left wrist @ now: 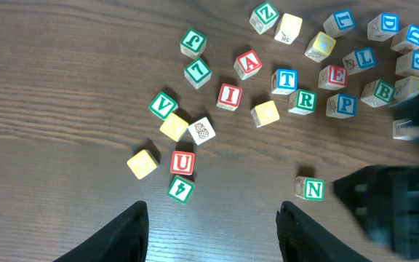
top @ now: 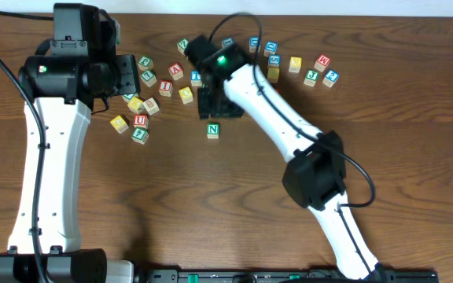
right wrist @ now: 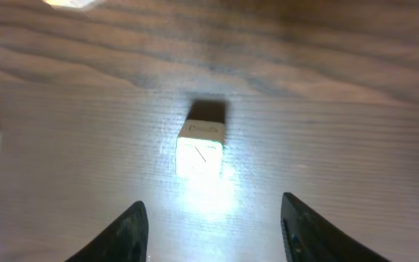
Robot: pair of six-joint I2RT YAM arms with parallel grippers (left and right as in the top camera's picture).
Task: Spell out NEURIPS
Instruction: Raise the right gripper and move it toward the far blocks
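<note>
The right fingers [right wrist: 126,233] are released. In the right wrist view both stand spread at the bottom edge of the frame. The N cube [right wrist: 200,149] lies free on the tabletop [right wrist: 355,109] above the gap between them and touches neither. Glare washes out its top face in that view. In the overhead view the N cube sits alone at centre frame, green letter up, just below the head of the right arm [top: 246,86] and apart from the other cubes.

The left fingers [left wrist: 122,236] are also released. They stand apart at the bottom of the left wrist view, with only bare wood between them.

Positions of the other letters, left wrist view:

- U cube [left wrist: 182,162]: red letter, lower left of centre, just above a green-lettered cube [left wrist: 181,188].
- I cube [left wrist: 229,95]: red letter, upper centre.
- Yellow-topped cube [left wrist: 265,113]: just right of the I cube. Two more yellow cubes lie near the U cube.
- R cube [left wrist: 305,100]: green letter, right of centre, just beside the T cube [left wrist: 286,80].
- P cube [left wrist: 345,105]: blue letter, just right of the R cube.
- E cube [left wrist: 334,75]: red letter, directly above the P cube.
- A cube [left wrist: 248,64]: red letter, above the I cube.

The right arm appears in this view as a dark blur at lower right, near the N cube.
</note>
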